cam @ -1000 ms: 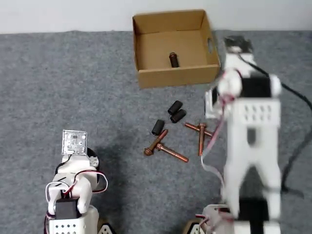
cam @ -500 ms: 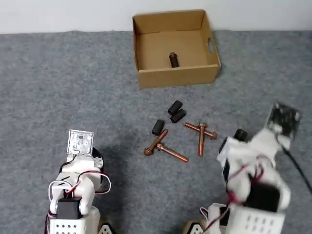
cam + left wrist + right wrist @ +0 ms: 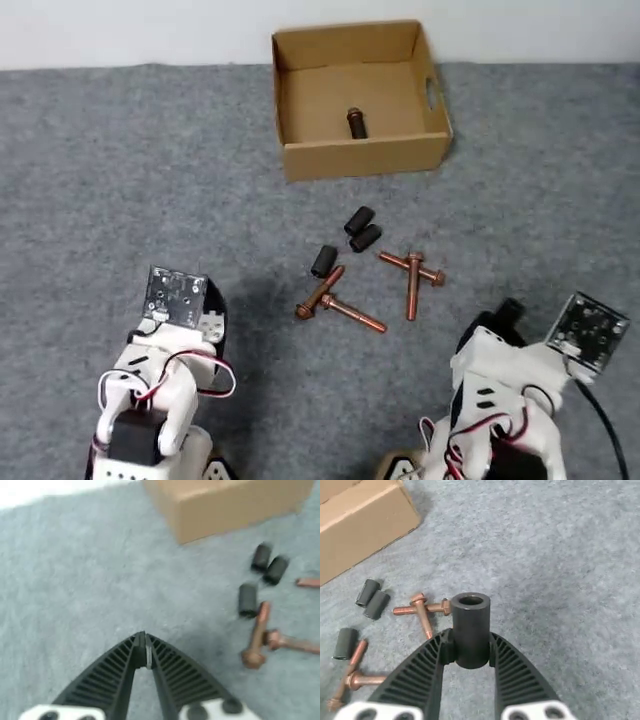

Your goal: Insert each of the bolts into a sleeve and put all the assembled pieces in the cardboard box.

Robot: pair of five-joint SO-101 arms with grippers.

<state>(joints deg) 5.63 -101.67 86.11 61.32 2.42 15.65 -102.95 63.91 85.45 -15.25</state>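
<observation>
My right gripper (image 3: 470,647) is clamped on a black sleeve (image 3: 470,625), held upright with its bore open toward my wrist camera. A second ago that arm stood beside the cardboard box (image 3: 365,158); it has swung back. My left gripper (image 3: 143,650) is closed on nothing. From above, one assembled piece (image 3: 356,123) lies in the box, with four bolts (image 3: 352,314) and three loose sleeves (image 3: 361,229) on the carpet in front of it.
</observation>
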